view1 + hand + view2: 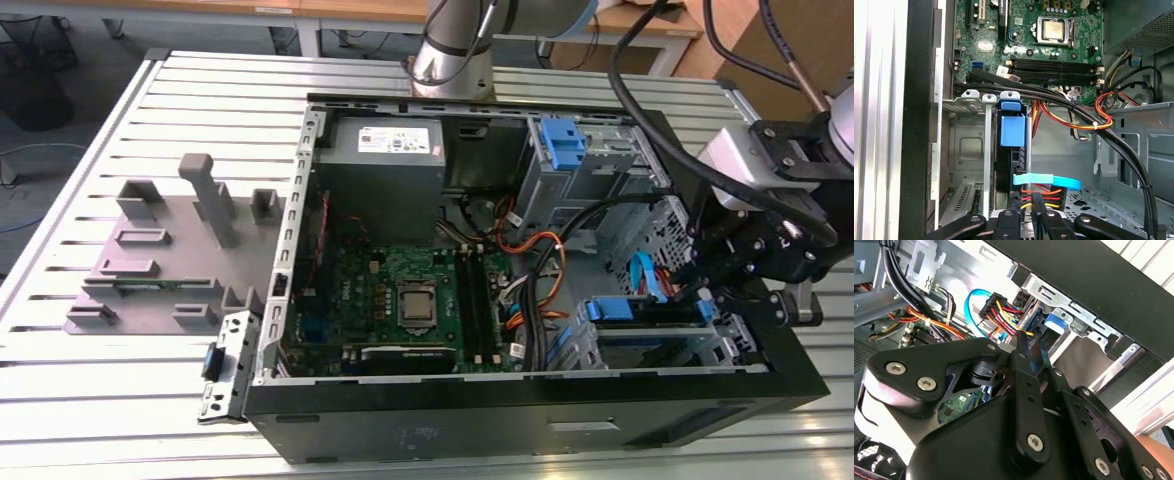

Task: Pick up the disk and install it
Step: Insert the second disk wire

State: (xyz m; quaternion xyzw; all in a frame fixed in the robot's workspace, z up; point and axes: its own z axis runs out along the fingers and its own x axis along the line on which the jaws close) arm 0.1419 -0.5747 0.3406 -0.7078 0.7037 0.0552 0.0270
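Note:
The disk stands edge-on in the drive bay of the open computer case (534,410). Its blue carrier frame (1013,131) shows at the bay's mouth, and appears again in the exterior view (647,310) and in the second wrist view (1056,322). My gripper (721,295) hangs over this bay at the exterior view's right. Its two black fingers are drawn close together (1025,200) at the disk's cabled end, beside the blue data cable (1046,181) and the red, orange and yellow power wires (999,310). I see nothing clamped between the fingertips (1021,347).
The motherboard (407,300) covers the left part of the case floor, with the grey power-supply box (384,140) behind it. A bare blue bracket (561,140) sits in the upper cage. Thick black cables (1114,135) cross near the bay. A grey fixture (174,250) stands on the slatted table.

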